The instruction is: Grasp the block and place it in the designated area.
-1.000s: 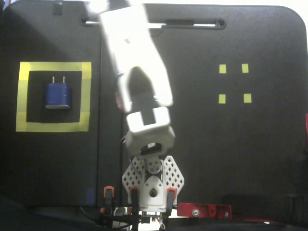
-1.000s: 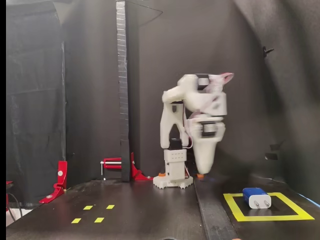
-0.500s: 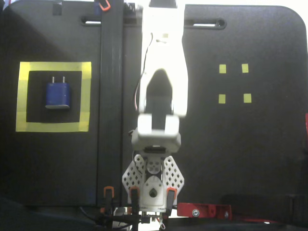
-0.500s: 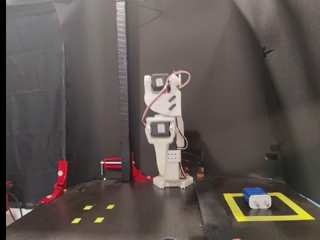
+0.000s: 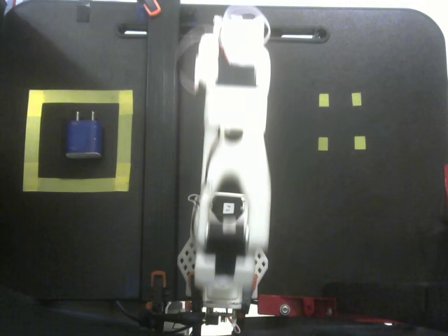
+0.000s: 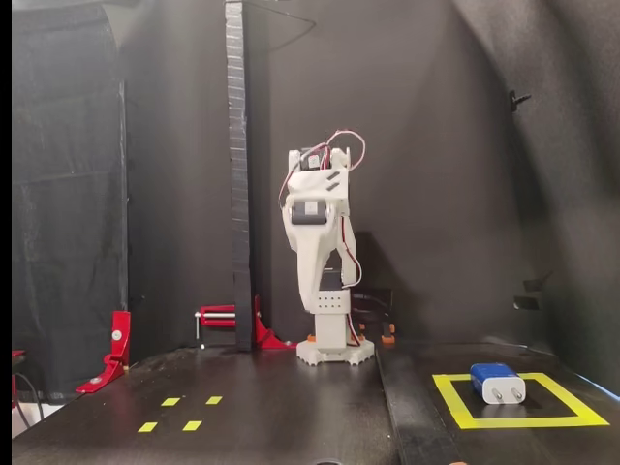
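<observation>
One block (image 5: 85, 137) lies flat inside the one designated area (image 5: 126, 140), on its black centre, two prongs pointing to the top edge in a fixed view; in the other fixed view it sits at the right (image 6: 497, 383), prongs toward the camera. Four small yellow tape squares (image 5: 323, 100) lie well apart from it on the table (image 5: 364, 224). My arm (image 6: 318, 232) is folded upright over its base; my hand has nothing in it, but whether it is released or clenched I cannot tell.
</observation>
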{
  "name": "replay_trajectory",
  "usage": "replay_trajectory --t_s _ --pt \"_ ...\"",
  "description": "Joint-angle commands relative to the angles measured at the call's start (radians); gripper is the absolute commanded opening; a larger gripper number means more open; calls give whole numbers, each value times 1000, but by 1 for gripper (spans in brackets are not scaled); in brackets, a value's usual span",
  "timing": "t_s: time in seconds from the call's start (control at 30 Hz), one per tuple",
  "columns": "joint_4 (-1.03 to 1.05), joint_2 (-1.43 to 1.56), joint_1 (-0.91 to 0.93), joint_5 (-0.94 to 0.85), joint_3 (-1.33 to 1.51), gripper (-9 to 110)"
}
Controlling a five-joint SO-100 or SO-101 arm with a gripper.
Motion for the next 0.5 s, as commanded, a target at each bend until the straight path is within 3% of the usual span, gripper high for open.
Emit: replay_trajectory --t_s 0.0,0.47 --pt "-129 164 9 -9 126 0" --pt "-476 657 0 -3 591 0"
